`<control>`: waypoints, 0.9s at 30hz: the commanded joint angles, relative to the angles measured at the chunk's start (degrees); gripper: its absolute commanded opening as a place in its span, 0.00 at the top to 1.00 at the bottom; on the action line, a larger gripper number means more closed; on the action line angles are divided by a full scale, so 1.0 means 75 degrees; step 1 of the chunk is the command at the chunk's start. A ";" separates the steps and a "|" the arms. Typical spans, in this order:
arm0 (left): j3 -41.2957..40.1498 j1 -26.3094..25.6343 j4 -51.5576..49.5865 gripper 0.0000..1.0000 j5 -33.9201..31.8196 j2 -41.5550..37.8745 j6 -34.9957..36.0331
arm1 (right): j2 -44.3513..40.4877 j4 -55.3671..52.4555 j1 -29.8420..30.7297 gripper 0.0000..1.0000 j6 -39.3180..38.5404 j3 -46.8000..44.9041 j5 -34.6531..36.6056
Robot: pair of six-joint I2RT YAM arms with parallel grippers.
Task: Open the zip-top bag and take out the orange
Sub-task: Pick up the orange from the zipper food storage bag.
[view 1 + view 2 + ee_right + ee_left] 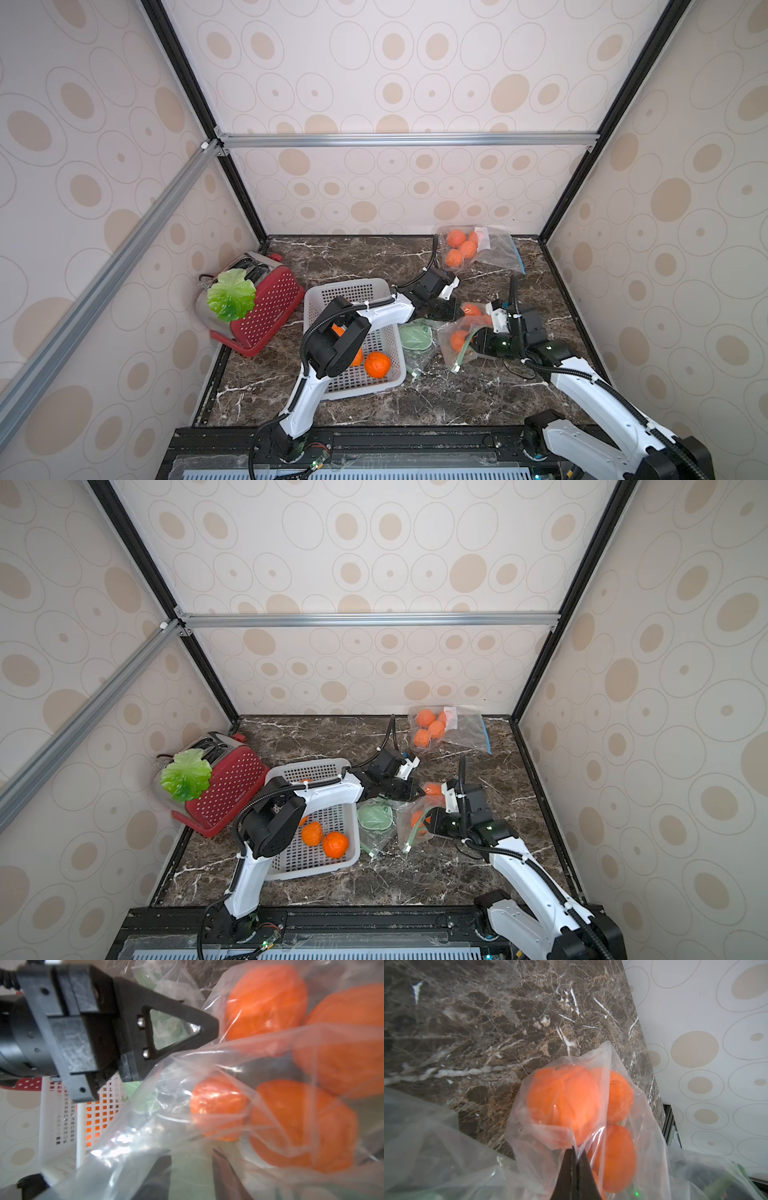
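The clear zip-top bag lies right of the basket and holds several oranges. My left gripper is shut, pinching a fold of the bag's plastic just in front of the oranges. My right gripper reaches in from the right. Its jaws stand apart with bag film draped over them and nothing solid between. The oranges lie just beyond its fingers. In the right wrist view the left gripper touches the bag's upper fold.
A white basket left of the bag holds loose oranges. A second clear bag with a green item lies between basket and bag. Another bag of oranges sits at the back wall. A red toaster with a green leaf stands far left.
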 commanded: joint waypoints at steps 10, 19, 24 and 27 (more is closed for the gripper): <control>0.0027 -0.0005 0.0198 1.00 -0.0109 0.0141 -0.0081 | 0.0679 0.0703 -0.0007 0.50 0.0442 0.0126 0.1036; -0.0074 -0.0005 0.0410 1.00 -0.0003 0.0246 -0.0237 | 0.1867 0.0441 0.0469 0.33 -0.0046 0.0561 0.1901; -0.0062 -0.0003 0.0454 1.00 0.0031 0.0295 -0.0253 | 0.2603 0.0594 0.0664 0.33 -0.0041 0.0580 0.2133; -0.0038 -0.0005 0.0414 1.00 0.0022 0.0311 -0.0229 | 0.3067 0.0500 0.0977 0.32 -0.0073 0.0688 0.2827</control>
